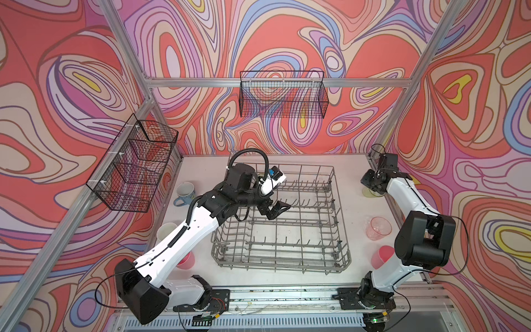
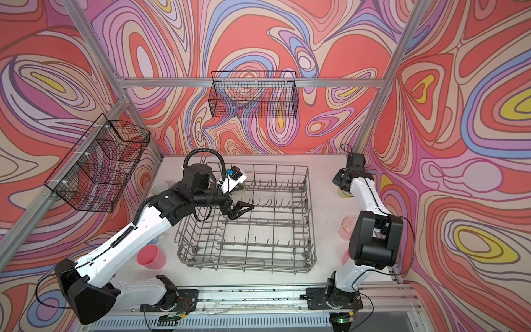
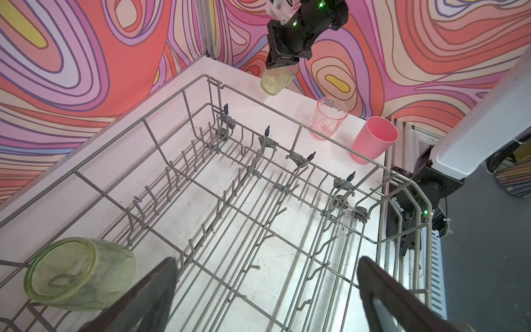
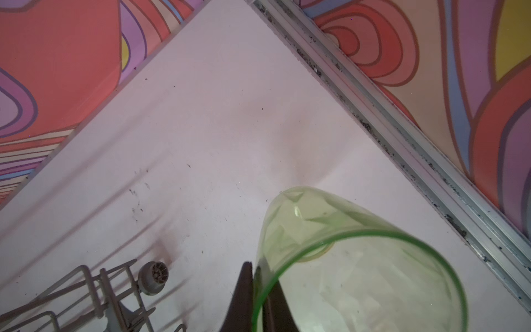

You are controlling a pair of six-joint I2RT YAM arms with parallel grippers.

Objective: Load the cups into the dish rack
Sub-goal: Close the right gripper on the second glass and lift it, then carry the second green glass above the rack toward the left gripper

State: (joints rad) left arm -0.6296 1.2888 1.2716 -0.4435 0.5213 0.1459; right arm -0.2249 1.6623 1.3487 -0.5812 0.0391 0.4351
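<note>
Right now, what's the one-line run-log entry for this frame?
left gripper: open, above dish rack | right gripper: shut on rim of yellow-green tumbler, beside rack | loaded: second yellow-green tumbler, on its side

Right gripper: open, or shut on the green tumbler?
Shut on the yellow-green tumbler: in the right wrist view the right gripper pinches its rim, one finger inside, one outside.

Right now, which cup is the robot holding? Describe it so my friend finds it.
Start at the big grey dish rack; beside its far right corner, the right gripper pinches a cup's rim. It's a see-through yellow-green tumbler, while its neighbours, the clear pink tumbler and solid pink cup, stand free.
</note>
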